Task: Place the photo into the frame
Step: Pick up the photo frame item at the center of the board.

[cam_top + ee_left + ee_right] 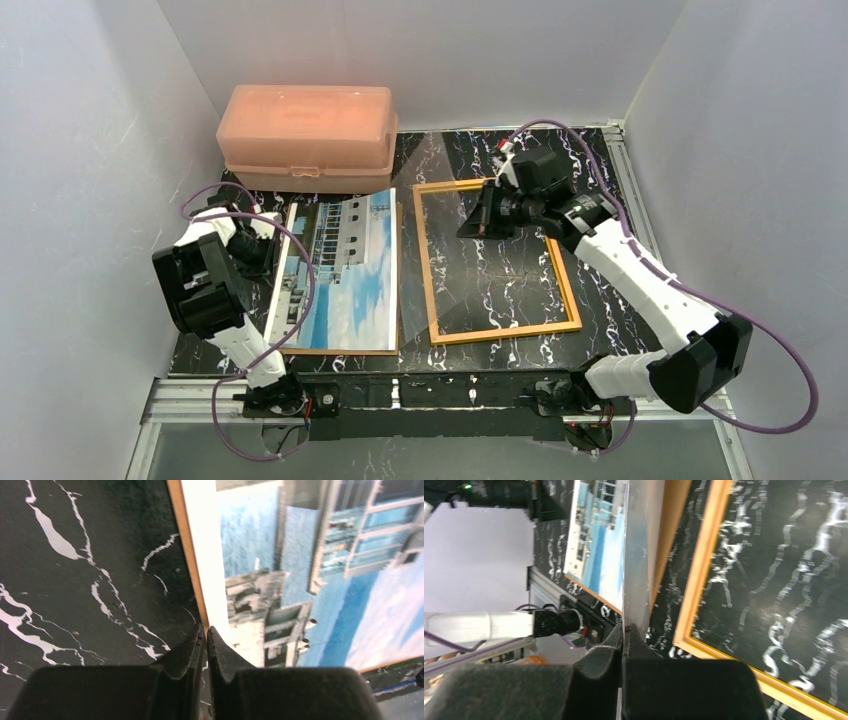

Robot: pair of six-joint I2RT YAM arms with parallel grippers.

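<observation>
The photo (345,270) lies face up at the left on a brown backing board (340,351). The yellow frame (505,328) lies flat at centre right. My left gripper (262,245) is shut, and its tips (206,629) rest on the left edge of the photo (310,580) and the board (187,545). I cannot tell whether they pinch it. My right gripper (478,218) is shut (624,627) on a clear pane (636,555). It holds the pane (470,280) tilted over the frame's left half. The frame (704,570) and the photo (596,545) show on either side of the pane.
A pink plastic box (305,130) stands at the back left, just behind the photo. White walls close in the black marbled table (600,180) on three sides. The arm bases sit along the near edge.
</observation>
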